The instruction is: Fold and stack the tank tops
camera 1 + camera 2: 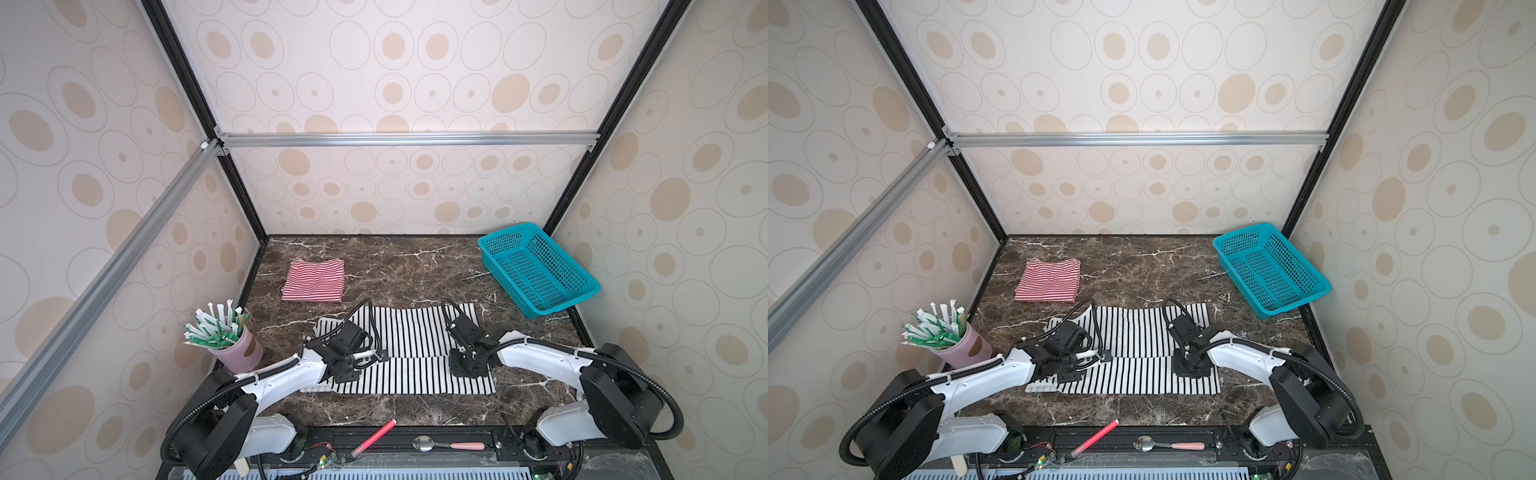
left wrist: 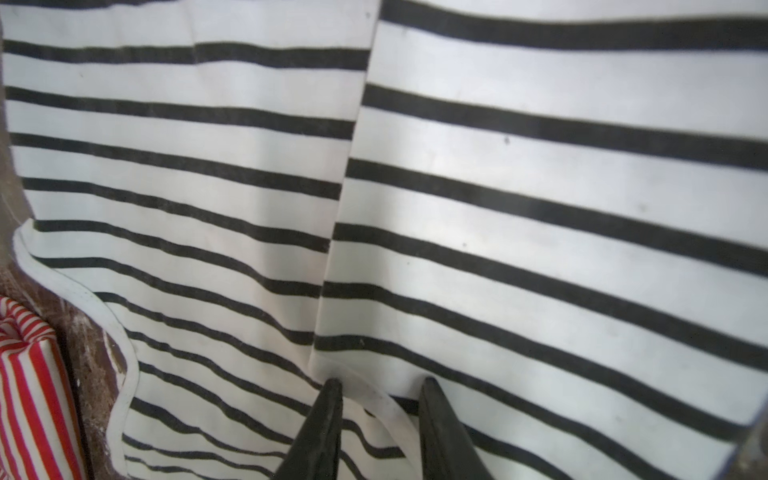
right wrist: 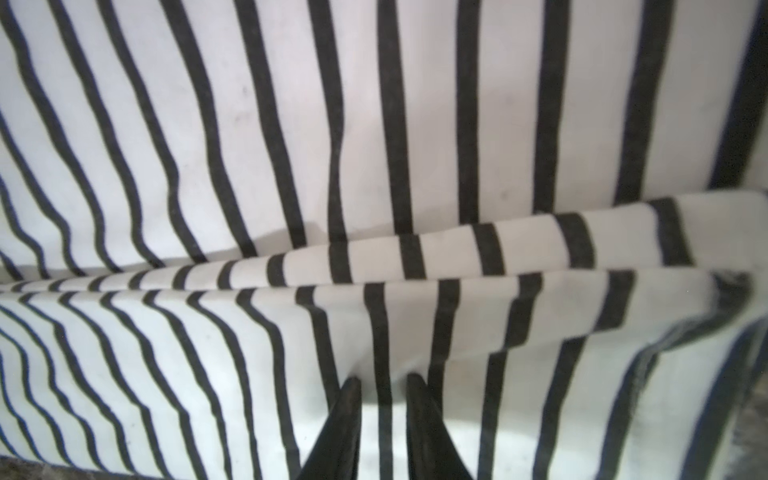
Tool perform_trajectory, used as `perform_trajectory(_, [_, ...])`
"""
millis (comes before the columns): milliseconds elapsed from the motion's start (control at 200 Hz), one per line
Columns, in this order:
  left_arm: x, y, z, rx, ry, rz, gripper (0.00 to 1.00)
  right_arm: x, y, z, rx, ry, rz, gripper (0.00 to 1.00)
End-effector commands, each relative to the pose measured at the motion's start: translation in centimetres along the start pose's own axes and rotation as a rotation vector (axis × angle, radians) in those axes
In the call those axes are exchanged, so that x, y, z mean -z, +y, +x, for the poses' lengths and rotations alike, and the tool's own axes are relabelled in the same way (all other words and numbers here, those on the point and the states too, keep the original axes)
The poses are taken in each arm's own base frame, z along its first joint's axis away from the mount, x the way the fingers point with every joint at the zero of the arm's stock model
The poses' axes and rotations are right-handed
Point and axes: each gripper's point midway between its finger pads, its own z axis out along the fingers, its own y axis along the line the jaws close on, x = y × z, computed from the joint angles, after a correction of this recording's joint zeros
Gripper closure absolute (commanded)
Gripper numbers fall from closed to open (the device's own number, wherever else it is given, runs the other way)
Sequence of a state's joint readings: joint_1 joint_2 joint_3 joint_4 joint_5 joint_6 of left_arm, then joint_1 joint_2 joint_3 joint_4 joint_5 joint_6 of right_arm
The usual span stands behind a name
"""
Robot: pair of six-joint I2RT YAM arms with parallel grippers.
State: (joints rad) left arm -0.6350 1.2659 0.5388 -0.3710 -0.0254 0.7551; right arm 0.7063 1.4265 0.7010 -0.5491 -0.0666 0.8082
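Black-and-white wide-striped cloth tank top [image 1: 415, 332] [image 1: 1142, 332] is lying spread across the near middle of the brown marble tabletop [image 1: 415, 266]. It is doubled over, with the overlap edge running between both arms. Thin red-and-white striped tank top [image 1: 313, 280] is sitting folded into a rough square at far left, apart from it.

Left gripper [image 2: 380, 386] is pinching the white-trimmed edge. Only the left wrist view is showing that, plus a corner of the red stripes [image 2: 25, 395].

Right gripper [image 3: 382, 382], fingers apart, is resting just below a soft raised ridge of the same top. That is showing only in the right wrist view.

Top views alone are showing the teal mesh plastic basket [image 1: 536, 270] at far right and the pink cup of paper-wrapped sticks [image 1: 239, 353] at left.
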Motion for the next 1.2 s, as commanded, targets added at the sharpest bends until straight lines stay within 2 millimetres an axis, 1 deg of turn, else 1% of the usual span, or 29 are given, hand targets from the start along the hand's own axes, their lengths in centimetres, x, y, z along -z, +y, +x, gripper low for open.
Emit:
perform_trajectory(0, [0.3, -1.0, 1.2, -0.021, 0.048, 0.057, 0.68, -0.5, -1.5, 2.9, -0.045, 0.098, 0.047, 0.78])
perform_trajectory(90, [1.1, 0.0, 0.3, 0.005, 0.017, 0.037, 0.67, 1.6, -0.3, 0.6, -0.028, 0.002, 0.017, 0.76])
perform_trajectory(160, [1.9, 0.9, -0.5, 0.026, -0.005, 0.010, 0.66, 3.6, 0.7, -1.2, -0.009, -0.054, 0.008, 0.73])
perform_trajectory(225, [2.6, 2.0, -1.3, 0.046, -0.036, -0.025, 0.65, 5.1, 1.1, -2.8, -0.003, -0.092, 0.005, 0.69])
perform_trajectory(305, [3.4, 3.9, -2.4, 0.081, -0.079, -0.096, 0.59, 6.3, 1.0, -4.7, -0.019, -0.122, -0.002, 0.63])
perform_trajectory(365, [3.6, 5.3, -3.1, 0.103, -0.099, -0.152, 0.57, 6.8, 0.6, -6.3, -0.037, -0.139, -0.017, 0.62])
perform_trajectory(440, [3.7, 7.5, -3.9, 0.156, -0.123, -0.221, 0.54, 7.3, -0.4, -8.5, -0.072, -0.171, -0.020, 0.61])
perform_trajectory(545, [3.4, 10.4, -5.0, 0.249, -0.168, -0.257, 0.52, 7.2, -1.6, -11.8, -0.134, -0.198, -0.037, 0.62])
perform_trajectory(650, [2.9, 12.9, -5.7, 0.342, -0.196, -0.261, 0.51, 6.8, -2.0, -14.3, -0.202, -0.187, -0.095, 0.62])
perform_trajectory(715, [2.8, 14.6, -5.8, 0.402, -0.221, -0.280, 0.50, 6.7, -2.9, -15.8, -0.218, -0.195, -0.066, 0.62])
perform_trajectory(760, [2.5, 15.5, -5.9, 0.432, -0.232, -0.283, 0.50, 6.4, -3.0, -16.7, -0.206, -0.199, -0.047, 0.62])
perform_trajectory(765, [2.5, 15.6, -6.0, 0.436, -0.234, -0.282, 0.50, 6.4, -3.4, -17.0, -0.219, -0.202, -0.043, 0.62])
perform_trajectory(780, [2.4, 15.8, -6.0, 0.443, -0.237, -0.279, 0.50, 6.3, -4.1, -17.5, -0.232, -0.203, -0.032, 0.62])
perform_trajectory(805, [2.2, 16.1, -6.0, 0.455, -0.240, -0.274, 0.50, 6.2, -4.6, -18.1, -0.241, -0.205, -0.018, 0.62])
perform_trajectory(910, [1.1, 17.3, -6.0, 0.499, -0.237, -0.253, 0.50, 5.2, -6.0, -20.2, -0.275, -0.198, 0.006, 0.62])
perform_trajectory(975, [0.8, 18.0, -5.9, 0.529, -0.243, -0.235, 0.51, 4.4, -6.7, -21.2, -0.298, -0.185, 0.011, 0.62])
perform_trajectory(1111, [1.2, 18.7, -5.7, 0.562, -0.261, -0.231, 0.51, 3.1, -7.1, -23.0, -0.317, -0.175, 0.007, 0.62])
perform_trajectory(1196, [1.4, 19.0, -5.5, 0.576, -0.267, -0.235, 0.51, 2.0, -6.9, -23.5, -0.314, -0.145, 0.008, 0.64])
